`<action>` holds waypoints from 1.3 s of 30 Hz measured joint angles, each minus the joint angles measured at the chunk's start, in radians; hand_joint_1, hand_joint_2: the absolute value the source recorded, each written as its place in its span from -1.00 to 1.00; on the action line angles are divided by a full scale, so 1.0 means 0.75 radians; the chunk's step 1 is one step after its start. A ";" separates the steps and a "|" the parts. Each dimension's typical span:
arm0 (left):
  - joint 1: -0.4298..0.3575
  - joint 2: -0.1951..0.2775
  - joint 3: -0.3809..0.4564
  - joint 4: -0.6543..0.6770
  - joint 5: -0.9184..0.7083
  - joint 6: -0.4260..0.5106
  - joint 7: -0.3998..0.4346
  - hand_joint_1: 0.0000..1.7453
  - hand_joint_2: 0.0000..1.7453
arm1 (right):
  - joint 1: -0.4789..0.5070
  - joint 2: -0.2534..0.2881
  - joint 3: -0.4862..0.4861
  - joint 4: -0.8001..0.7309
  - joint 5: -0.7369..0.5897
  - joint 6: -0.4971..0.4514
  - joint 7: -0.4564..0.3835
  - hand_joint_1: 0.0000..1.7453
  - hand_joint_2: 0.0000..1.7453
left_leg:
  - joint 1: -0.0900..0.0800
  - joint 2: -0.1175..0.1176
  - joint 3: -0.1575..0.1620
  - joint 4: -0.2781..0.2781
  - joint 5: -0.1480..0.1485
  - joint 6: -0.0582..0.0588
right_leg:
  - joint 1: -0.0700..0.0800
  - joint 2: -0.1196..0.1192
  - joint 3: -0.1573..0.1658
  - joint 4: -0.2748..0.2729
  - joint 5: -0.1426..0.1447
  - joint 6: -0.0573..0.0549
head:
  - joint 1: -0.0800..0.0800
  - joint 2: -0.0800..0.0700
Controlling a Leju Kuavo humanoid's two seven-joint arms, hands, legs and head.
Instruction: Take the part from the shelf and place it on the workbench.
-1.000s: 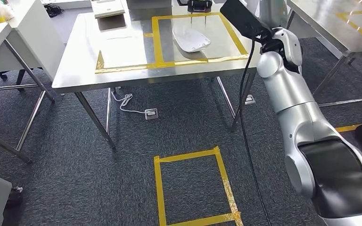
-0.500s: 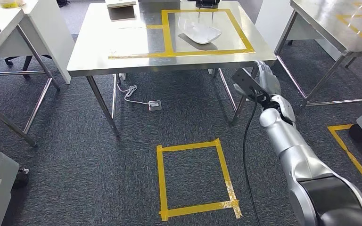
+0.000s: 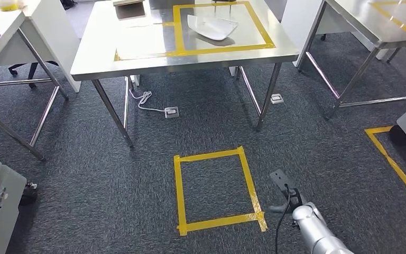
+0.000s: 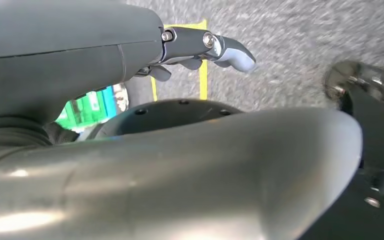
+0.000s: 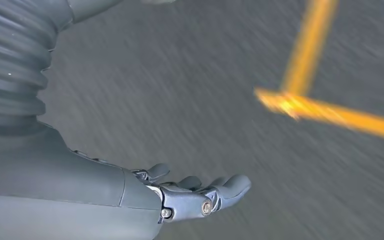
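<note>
The right arm (image 3: 317,233) is a rounded silver casing with a black cable (image 3: 279,233) running along it and a flat dark grey plate (image 3: 282,179) at its wrist end. In the right wrist view the right robot hand (image 5: 200,192) has a grey ribbed cover, a smooth grey shell, and darker fingers joined by small silver screws. The left robot hand (image 4: 205,47) looks the same, with a pale grey fingertip; a glossy silver-grey shell below it, blurred, is probably the robot's own body.

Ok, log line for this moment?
part: on workbench inside tape | right hand: empty, above carpet | left hand: empty
</note>
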 joint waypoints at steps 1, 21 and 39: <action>0.000 0.000 0.000 0.000 -0.002 0.000 0.005 -1.00 -1.00 | 0.038 0.012 -0.029 0.012 -0.032 0.006 0.024 -1.00 1.00 | 0.000 0.001 -0.017 0.088 -0.055 -0.004 | 0.001 -0.002 -0.015 0.003 0.010 -0.002 | -0.001 0.000; -0.017 -0.004 -0.023 0.001 -0.023 0.002 0.049 -1.00 -1.00 | 0.340 0.154 -0.386 0.096 -0.256 -0.040 0.250 -1.00 1.00 | -0.001 0.024 0.087 -0.177 0.140 0.054 | -0.023 0.017 -0.043 0.296 -0.085 0.098 | -0.004 0.000; -0.030 -0.001 -0.059 0.001 -0.039 0.001 0.010 -1.00 1.00 | 0.342 0.194 -0.389 0.101 -0.215 -0.006 0.163 -1.00 -1.00 | -0.018 0.016 0.328 -0.149 -0.043 0.038 | 0.016 0.005 -0.120 0.028 0.079 0.009 | -0.007 0.000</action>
